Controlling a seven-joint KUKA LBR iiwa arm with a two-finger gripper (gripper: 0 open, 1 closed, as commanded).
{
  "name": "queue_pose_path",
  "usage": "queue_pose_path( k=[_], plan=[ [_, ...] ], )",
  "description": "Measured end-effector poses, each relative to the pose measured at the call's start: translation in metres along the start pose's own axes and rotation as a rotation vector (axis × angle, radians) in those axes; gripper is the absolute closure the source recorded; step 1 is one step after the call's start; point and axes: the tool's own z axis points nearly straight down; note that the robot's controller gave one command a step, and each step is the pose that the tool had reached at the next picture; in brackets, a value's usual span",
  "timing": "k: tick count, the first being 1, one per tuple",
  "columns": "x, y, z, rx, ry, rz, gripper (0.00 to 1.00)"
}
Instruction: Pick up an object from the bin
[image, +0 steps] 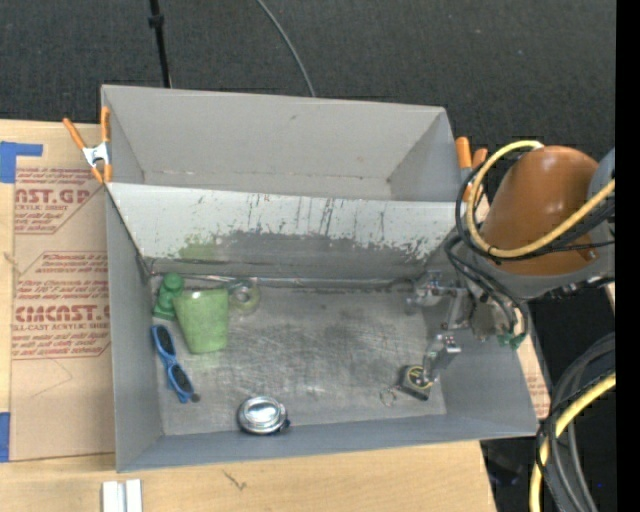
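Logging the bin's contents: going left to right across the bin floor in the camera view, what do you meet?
Blue sunglasses, green cup, silver can, small dark round thing, gripper.

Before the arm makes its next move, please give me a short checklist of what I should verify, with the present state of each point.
1. Gripper is inside the bin, low at its right side: ok.
2. A candidate lies close to it: a small dark round object sits on the floor right by the gripper's tip: ok.
3. The gripper holds that object: cannot tell.
4. Nothing crowds the candidate: the green cup, blue sunglasses and silver round tin all lie apart at the left: ok.
5. Enough room between the gripper and the bin's right wall: cannot tell.
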Motion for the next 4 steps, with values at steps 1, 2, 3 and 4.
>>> queue_pose_path(
  k=[1, 2, 3, 4],
  plan=[
    [0.0, 0.0, 0.0, 0.0, 0.0, 0.0, 1.0],
    [0.0, 0.0, 0.0, 0.0, 0.0, 0.0, 0.0],
    [0.028, -0.036, 0.081, -0.001, 0.01, 0.023, 0.0],
    [0.016, -0.049, 0.114, 0.001, -0.008, -0.239, 0.0]
  ],
)
